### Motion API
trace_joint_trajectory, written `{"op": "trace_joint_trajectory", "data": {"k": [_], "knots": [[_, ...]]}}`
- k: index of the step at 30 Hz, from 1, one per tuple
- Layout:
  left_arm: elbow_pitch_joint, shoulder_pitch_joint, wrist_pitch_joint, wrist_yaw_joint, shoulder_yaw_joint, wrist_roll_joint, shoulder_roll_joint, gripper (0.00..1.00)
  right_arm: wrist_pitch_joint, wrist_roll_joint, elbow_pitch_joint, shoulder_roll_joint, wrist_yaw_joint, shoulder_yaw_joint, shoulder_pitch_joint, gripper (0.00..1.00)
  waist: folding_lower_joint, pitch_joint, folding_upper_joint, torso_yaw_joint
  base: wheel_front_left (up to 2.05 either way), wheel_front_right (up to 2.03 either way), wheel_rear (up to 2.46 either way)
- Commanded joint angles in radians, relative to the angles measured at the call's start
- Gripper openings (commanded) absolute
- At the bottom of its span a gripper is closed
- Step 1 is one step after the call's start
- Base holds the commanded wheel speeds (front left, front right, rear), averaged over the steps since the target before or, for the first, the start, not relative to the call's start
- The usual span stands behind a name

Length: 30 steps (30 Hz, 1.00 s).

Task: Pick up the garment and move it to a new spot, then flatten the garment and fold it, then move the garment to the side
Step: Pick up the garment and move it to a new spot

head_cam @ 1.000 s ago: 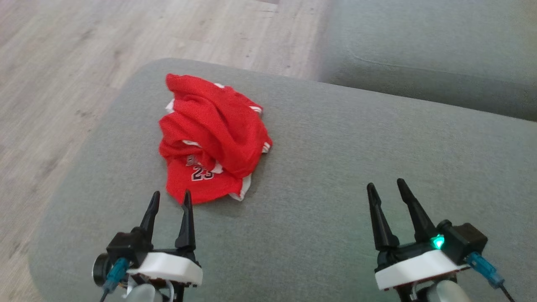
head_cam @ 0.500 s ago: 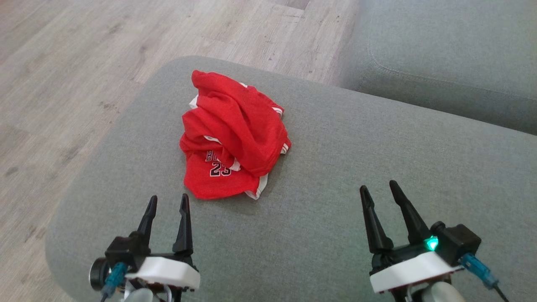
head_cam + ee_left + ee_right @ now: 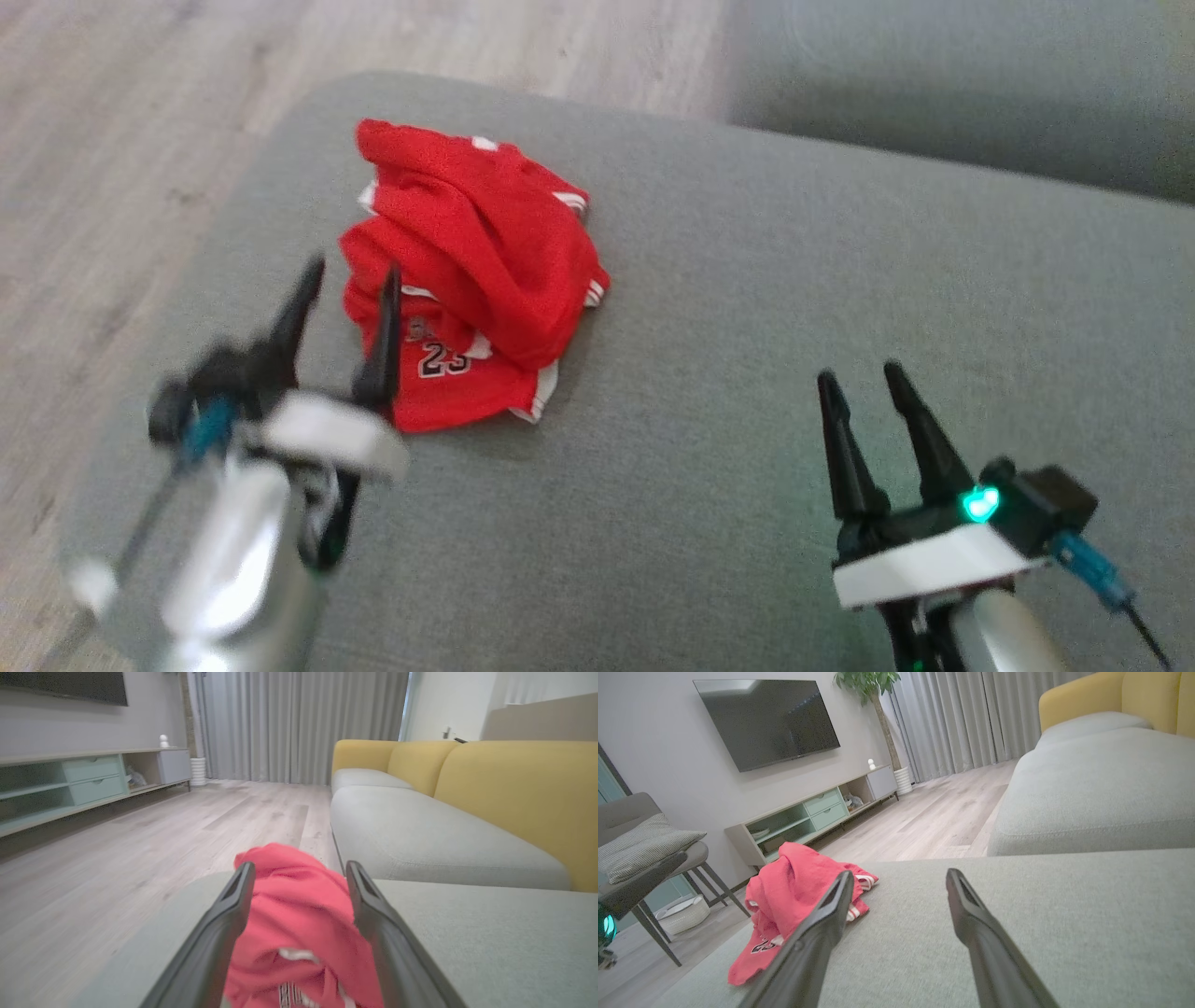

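The red garment [image 3: 471, 271] lies crumpled on the grey cushion [image 3: 747, 280], left of centre in the upper half of the head view, its numbered panel toward the lower edge. The left gripper [image 3: 355, 271] — blurred in the head view — hovers at the garment's left edge with both fingers spread wide and nothing held; in the left wrist view the red cloth shows in the gap between the fingers, and contact cannot be confirmed. The right gripper [image 3: 859, 373] stands at the lower right of the head view, fingers apart and empty, well clear of the garment.
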Motion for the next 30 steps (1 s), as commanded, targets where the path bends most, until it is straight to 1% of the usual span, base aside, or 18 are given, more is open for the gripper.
{"op": "trace_joint_trajectory", "data": {"k": [1, 6, 10, 11, 15, 19, 20, 21, 23, 26, 27, 30], "knots": [[-0.024, -0.078, 0.027, -0.008, 0.021, -0.013, 0.033, 1.00, -0.011, -0.011, -0.040, -0.007, -0.001, 0.022, -0.057, 1.00, -0.0001, 0.050, 0.0000, -0.038, 0.00, 0.00, 0.00], [0.065, -0.271, 0.230, -0.020, -0.057, -0.046, 0.120, 1.00, -0.011, -0.037, -0.051, -0.007, -0.001, 0.021, -0.094, 1.00, -0.0001, 0.117, 0.0000, -0.083, 0.00, 0.00, 0.00], [0.165, -0.376, 0.376, -0.021, -0.119, -0.113, 0.184, 1.00, -0.011, -0.043, -0.056, -0.007, -0.001, 0.026, -0.123, 1.00, -0.0001, 0.159, 0.0000, -0.127, 0.00, 0.00, 0.00], [0.213, -0.408, 0.424, -0.021, -0.142, -0.139, 0.216, 1.00, -0.011, -0.042, -0.058, -0.007, -0.001, 0.028, -0.134, 1.00, -0.0001, 0.175, 0.0000, -0.148, 0.00, 0.00, 0.00], [0.281, -0.443, 0.470, -0.021, -0.182, -0.204, 0.255, 1.00, -0.011, -0.040, -0.061, -0.007, -0.001, 0.029, -0.144, 1.00, -0.0001, 0.194, 0.0000, -0.180, 0.00, 0.00, 0.00], [0.332, -0.452, 0.486, -0.021, -0.213, -0.264, 0.270, 1.00, -0.011, -0.037, -0.061, -0.007, -0.001, 0.026, -0.147, 1.00, -0.0001, 0.198, 0.0000, -0.197, 0.00, 0.00, 0.00], [0.339, -0.452, 0.488, -0.022, -0.225, -0.277, 0.274, 0.58, -0.011, -0.037, -0.061, -0.007, -0.001, 0.026, -0.147, 1.00, -0.0001, 0.197, 0.0000, -0.200, 0.00, 0.00, 0.00], [0.341, -0.453, 0.480, -0.022, -0.236, -0.285, 0.279, 0.00, -0.011, -0.036, -0.060, -0.007, -0.001, 0.027, -0.147, 1.00, -0.0001, 0.195, 0.0000, -0.203, 0.00, 0.00, 0.00], [0.340, -0.456, 0.447, -0.022, -0.253, -0.298, 0.287, 0.00, -0.011, -0.036, -0.058, -0.007, -0.001, 0.028, -0.148, 1.00, -0.0001, 0.190, 0.0000, -0.207, 0.00, 0.00, 0.00], [0.326, -0.470, 0.363, -0.022, -0.265, -0.301, 0.295, 0.00, -0.011, -0.034, -0.054, -0.007, -0.001, 0.026, -0.148, 1.00, -0.0001, 0.174, 0.0000, -0.210, 0.00, 0.00, 0.00], [0.326, -0.470, 0.363, -0.022, -0.265, -0.301, 0.295, 0.00, -0.011, -0.034, -0.054, -0.007, -0.001, 0.026, -0.148, 1.00, -0.0001, 0.174, 0.0000, -0.210, 0.00, 0.00, 0.00], [0.299, -0.488, 0.262, -0.022, -0.258, -0.299, 0.293, 0.00, -0.011, -0.030, -0.048, -0.007, -0.001, 0.024, -0.140, 1.00, -0.0001, 0.150, 0.0000, -0.210, 0.00, 0.00, 0.00]]}}
